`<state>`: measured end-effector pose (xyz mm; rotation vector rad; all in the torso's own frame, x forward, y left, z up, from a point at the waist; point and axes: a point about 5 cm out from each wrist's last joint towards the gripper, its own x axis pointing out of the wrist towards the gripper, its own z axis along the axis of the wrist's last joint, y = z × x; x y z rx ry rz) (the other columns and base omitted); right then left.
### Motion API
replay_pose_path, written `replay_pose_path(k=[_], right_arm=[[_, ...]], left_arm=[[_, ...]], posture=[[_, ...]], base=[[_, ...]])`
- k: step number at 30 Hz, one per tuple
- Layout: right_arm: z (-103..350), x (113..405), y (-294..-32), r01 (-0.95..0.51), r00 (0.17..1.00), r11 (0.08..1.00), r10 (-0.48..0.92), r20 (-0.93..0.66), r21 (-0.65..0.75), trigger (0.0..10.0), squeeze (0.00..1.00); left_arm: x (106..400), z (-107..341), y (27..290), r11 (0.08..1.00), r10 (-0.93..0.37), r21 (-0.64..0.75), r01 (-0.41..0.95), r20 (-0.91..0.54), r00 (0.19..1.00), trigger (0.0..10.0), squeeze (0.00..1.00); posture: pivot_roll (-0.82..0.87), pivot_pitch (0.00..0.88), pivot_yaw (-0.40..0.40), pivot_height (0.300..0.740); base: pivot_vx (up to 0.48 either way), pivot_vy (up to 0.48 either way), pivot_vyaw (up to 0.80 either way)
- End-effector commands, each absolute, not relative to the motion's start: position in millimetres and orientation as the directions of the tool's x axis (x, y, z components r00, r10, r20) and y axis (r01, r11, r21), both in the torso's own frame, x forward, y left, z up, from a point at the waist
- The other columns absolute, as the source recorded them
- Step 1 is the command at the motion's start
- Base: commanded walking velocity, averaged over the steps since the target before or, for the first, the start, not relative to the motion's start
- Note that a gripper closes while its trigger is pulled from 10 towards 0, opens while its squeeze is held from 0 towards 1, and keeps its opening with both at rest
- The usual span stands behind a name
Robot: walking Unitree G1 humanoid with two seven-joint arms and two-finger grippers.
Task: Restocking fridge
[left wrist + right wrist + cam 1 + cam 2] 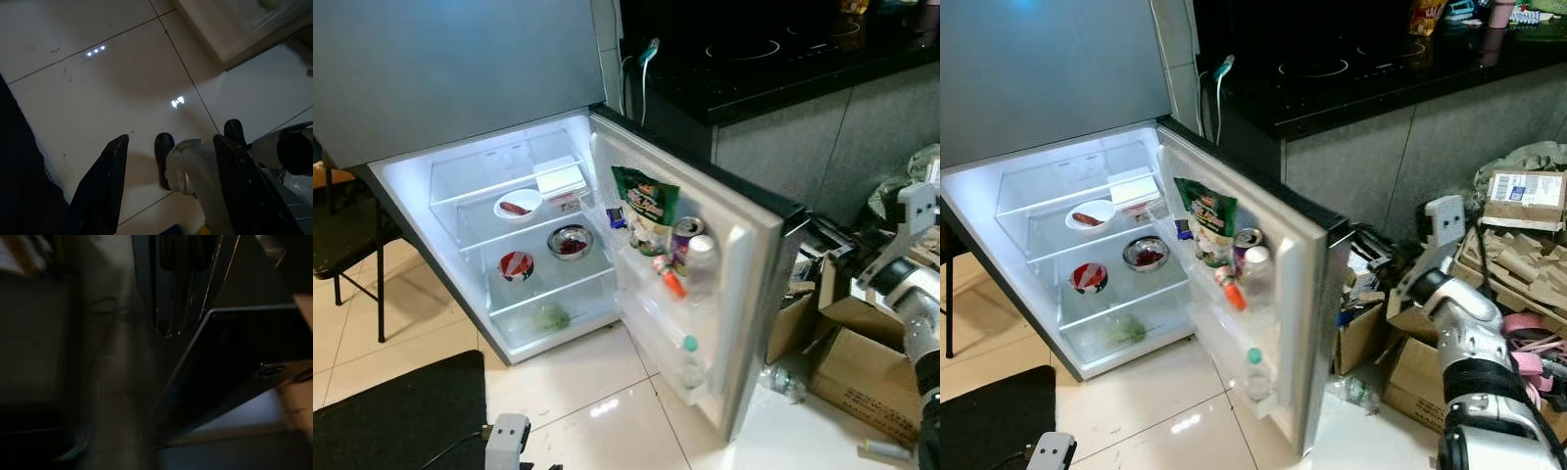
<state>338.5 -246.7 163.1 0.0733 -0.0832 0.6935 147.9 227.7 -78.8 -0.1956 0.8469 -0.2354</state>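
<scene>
while fridge [509, 186] stands open, left end effector [168, 161] hangs spread above floor [122, 88].

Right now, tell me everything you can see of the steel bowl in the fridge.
The steel bowl is round, shiny and metallic, and sits upright on a clear shelf in the lit, open fridge. It holds something dark red that cannot be identified. It stands apart from the red-and-white bowl on the same shelf, below the white plate on the shelf above.

Silver arm [1464, 328], black-fingered tool [168, 191]
</scene>
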Motion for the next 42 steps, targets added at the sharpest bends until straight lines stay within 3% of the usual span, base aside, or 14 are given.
replay_pose_path(k=[1, 2, 4, 5, 6, 8, 10, 16, 18, 20, 25, 26, 32, 42], right_arm=[[162, 336, -229, -0.73, 0.683, 0.682, 0.724, 0.098, 0.05, 10.0, 0.0], [162, 336, -229, -0.73, 0.683, 0.682, 0.724, 0.098, 0.05, 10.0, 0.0], [190, 298, -185, -0.939, 0.341, 0.311, 0.897, 0.283, 0.144, 10.0, 0.0], [190, 298, -185, -0.939, 0.341, 0.311, 0.897, 0.283, 0.144, 10.0, 0.0], [204, 280, -167, -0.977, 0.193, 0.146, 0.913, 0.359, 0.155, 10.0, 0.0], [210, 268, -155, -0.988, 0.102, 0.047, 0.918, 0.382, 0.15, 10.0, 0.0], [208, 266, -152, -0.988, 0.096, 0.042, 0.922, 0.376, 0.149, 10.0, 0.0], [165, 288, -162, -0.942, 0.325, 0.298, 0.923, 0.206, 0.153, 10.0, 0.0], [165, 288, -162, -0.942, 0.325, 0.298, 0.923, 0.206, 0.153, 10.0, 0.0], [148, 300, -170, -0.862, 0.501, 0.481, 0.857, 0.121, 0.16, 10.0, 0.0], [136, 306, -175, -0.791, 0.603, 0.587, 0.796, 0.053, 0.175, 10.0, 0.0], [98, 310, -186, -0.634, 0.745, 0.753, 0.655, -0.123, 0.175, 10.0, 0.0], [54, 302, -195, -0.493, 0.799, 0.856, 0.516, -0.308, 0.155, 10.0, 0.0], [-21, 254, -210, -0.314, 0.735, 0.94, 0.331, -0.592, 0.136, 10.0, 0.0]], left_arm=[[145, -82, 223, 0.954, -0.288, -0.273, 0.124, -0.725, 0.626, 10.0, 0.0], [145, -82, 223, 0.954, -0.288, -0.273, 0.124, -0.725, 0.626, 10.0, 0.0], [146, -82, 221, 0.953, -0.291, -0.277, 0.123, -0.722, 0.628, 10.0, 0.0], [146, -82, 221, 0.953, -0.291, -0.277, 0.123, -0.722, 0.628, 10.0, 0.0], [147, -81, 221, 0.953, -0.292, -0.278, 0.123, -0.72, 0.63, 10.0, 0.0], [147, -82, 220, 0.952, -0.292, -0.279, 0.122, -0.72, 0.629, 10.0, 0.0], [148, -82, 219, 0.952, -0.293, -0.28, 0.123, -0.721, 0.628, 10.0, 0.0], [152, -82, 214, 0.95, -0.299, -0.285, 0.126, -0.719, 0.627, 10.0, 0.0], [152, -82, 214, 0.95, -0.299, -0.285, 0.126, -0.719, 0.627, 10.0, 0.0], [154, -81, 212, 0.95, -0.301, -0.286, 0.128, -0.717, 0.629, 10.0, 0.0], [155, -81, 211, 0.949, -0.301, -0.286, 0.129, -0.716, 0.63, 10.0, 0.0], [157, -81, 209, 0.95, -0.297, -0.287, 0.122, -0.716, 0.632, 10.0, 0.0], [155, -83, 207, 0.953, -0.286, -0.283, 0.107, -0.729, 0.622, 10.0, 0.0], [146, -89, 207, 0.961, -0.251, -0.269, 0.06, -0.763, 0.596, 10.0, 0.0]], posture=[[-0.01, 0.0, 0.064, 0.74], [-0.01, 0.0, 0.064, 0.74], [-0.01, 0.0, 0.061, 0.74], [-0.01, 0.0, 0.061, 0.74], [-0.01, 0.0, 0.062, 0.74], [-0.02, 0.0, 0.062, 0.74], [-0.02, 0.0, 0.065, 0.74], [-0.03, 0.0, 0.06, 0.74], [-0.03, 0.0, 0.06, 0.74], [-0.03, 0.0, 0.058, 0.74], [-0.03, 0.0, 0.054, 0.74], [-0.03, 0.0, 0.047, 0.74], [-0.02, 0.0, 0.043, 0.74], [-0.01, 0.0, 0.024, 0.74]], base=[[0.0, 0.0, 0.0], [0.0, 0.0, 0.0], [0.0, 0.0, 0.0], [0.0, 0.0, 0.0], [0.0, 0.0, 0.0], [0.0, 0.0, 0.0], [0.0, 0.0, 0.0], [0.0, 0.0, 0.0], [0.0, 0.0, 0.0], [0.0, 0.0, 0.0], [0.0, 0.0, 0.0], [0.0, 0.0, 0.0], [0.0, 0.0, 0.57], [0.0, 0.0, 0.71]])
